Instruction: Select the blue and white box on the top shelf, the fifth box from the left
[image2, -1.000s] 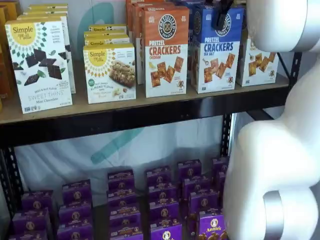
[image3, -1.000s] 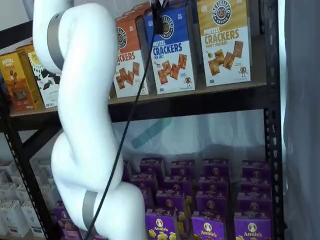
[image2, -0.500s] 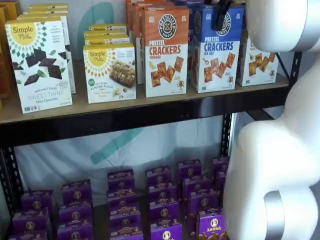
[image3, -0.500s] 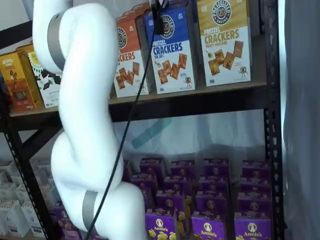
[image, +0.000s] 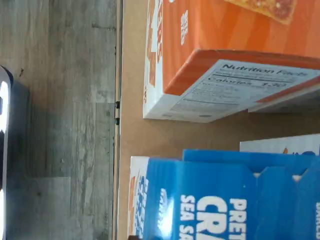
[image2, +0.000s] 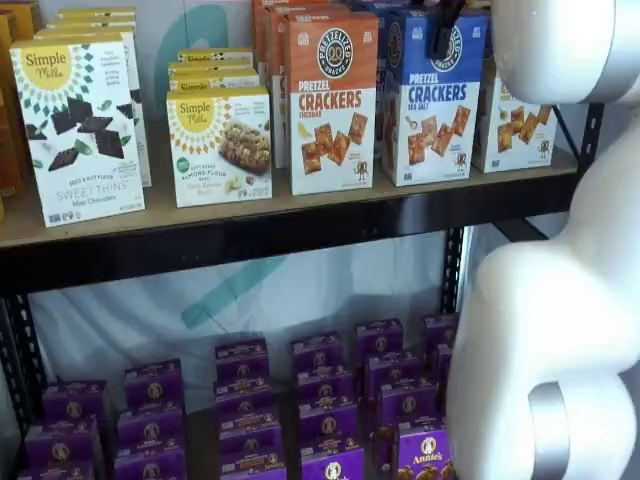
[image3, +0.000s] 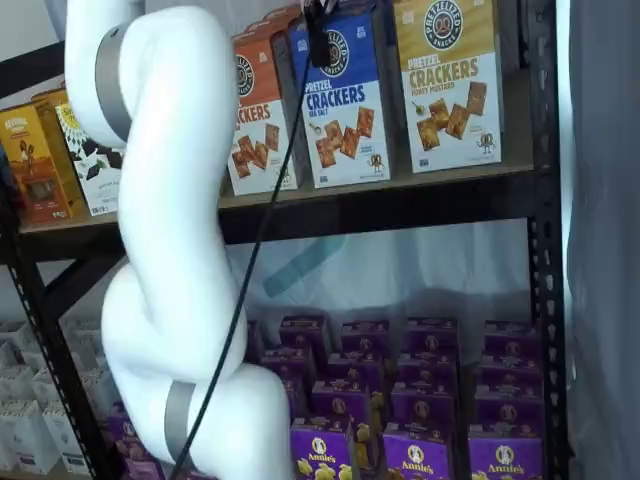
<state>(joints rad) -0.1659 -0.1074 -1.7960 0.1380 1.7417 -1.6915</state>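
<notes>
Nothing had visibly shifted since a second earlier: the tool (image2: 443, 35) hung against the upper front of the blue and white box (image2: 431, 98) on the top shelf (image2: 290, 215), its grip impossible to tell.

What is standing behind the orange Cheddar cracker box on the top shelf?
Behind the orange Cheddar box on the top shelf, more orange-topped boxes of the same kind stand in a row. Only their tops and edges show; how many is hidden.
</notes>
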